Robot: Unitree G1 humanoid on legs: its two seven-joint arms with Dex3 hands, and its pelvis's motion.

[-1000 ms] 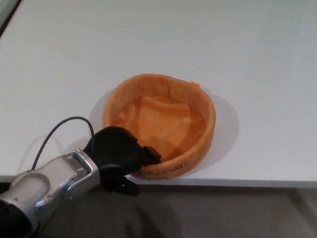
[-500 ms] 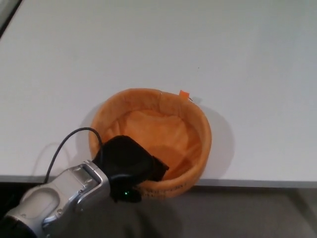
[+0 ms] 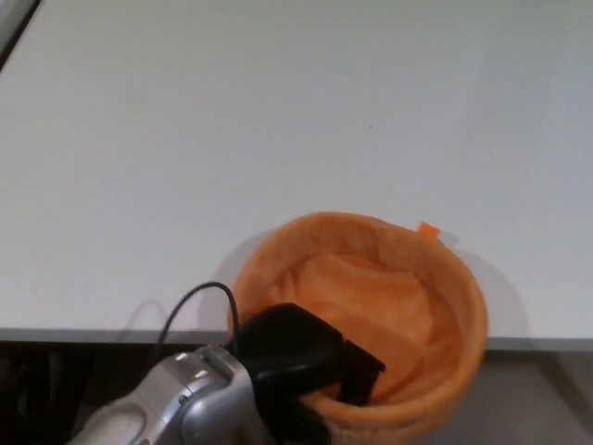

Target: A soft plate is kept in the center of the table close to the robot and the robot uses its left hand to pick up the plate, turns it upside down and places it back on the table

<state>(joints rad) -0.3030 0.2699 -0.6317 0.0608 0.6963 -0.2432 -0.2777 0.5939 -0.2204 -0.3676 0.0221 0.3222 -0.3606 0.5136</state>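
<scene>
The orange soft plate [image 3: 371,320] (really more a shallow fabric bowl with floppy upright walls) is sitting mouth-up at the near edge of the tabletop [image 3: 278,139], right of the middle, and its near part is hanging past that edge over the dark floor below. Whether it is resting on the surface or being held just clear of it cannot be told from this angle. A small orange tag [image 3: 427,229] is sticking out from the far right of its rim. Inside, the soft lining is lying in folds, and the near left part of the interior is hidden behind the robot's fingers. The bottom of the plate's near wall is being cut off by the lower edge of the picture. The left hand [image 3: 301,357] is clamping onto the near left rim: black fingers [image 3: 361,371] are reaching over the wall into the bowl, while the rest of the hand is pressing on the outside, so the wall is pinched between them. The silver wrist [image 3: 181,408] is coming in from the lower left corner, with a thin black cable [image 3: 195,301] looping above it over the tabletop's near edge. The rest of the white tabletop is stretching away to the far side.
</scene>
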